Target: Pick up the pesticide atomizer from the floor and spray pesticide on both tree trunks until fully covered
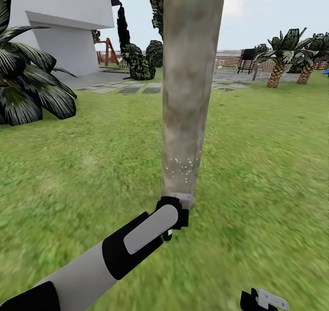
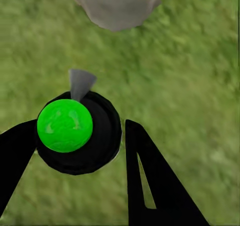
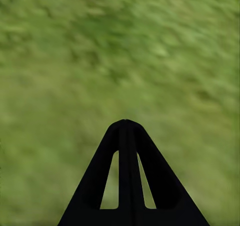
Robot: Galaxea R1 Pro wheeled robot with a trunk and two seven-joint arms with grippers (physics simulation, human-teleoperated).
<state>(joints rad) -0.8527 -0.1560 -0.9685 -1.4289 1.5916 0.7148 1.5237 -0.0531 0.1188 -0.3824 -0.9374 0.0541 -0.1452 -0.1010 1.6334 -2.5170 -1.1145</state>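
Note:
A thick mottled grey-brown tree trunk [image 1: 189, 96] rises in the middle of the lawn, with tiny white pesticide specks [image 1: 183, 167] scattered near its foot. My left gripper [image 1: 176, 217] sits right at the trunk's base, shut on the pesticide atomizer [image 1: 168, 234]. In the left wrist view the atomizer [image 2: 100, 138] is a black round body with a green top between my left gripper's [image 2: 82, 131] black fingers. Its grey nozzle points toward the trunk base [image 2: 117, 6]. My right gripper [image 1: 267, 299] hangs low over grass, and in its wrist view the right gripper [image 3: 125, 123] is shut and empty.
A striped palm-like plant [image 1: 27, 82] stands at the left before the white house [image 1: 68, 18]. Stepping stones [image 1: 132, 90], dark bushes [image 1: 141, 61] and a wooden play tower [image 1: 107, 50] lie behind. Small palms [image 1: 278, 68] and a black chair [image 1: 246, 59] stand far right.

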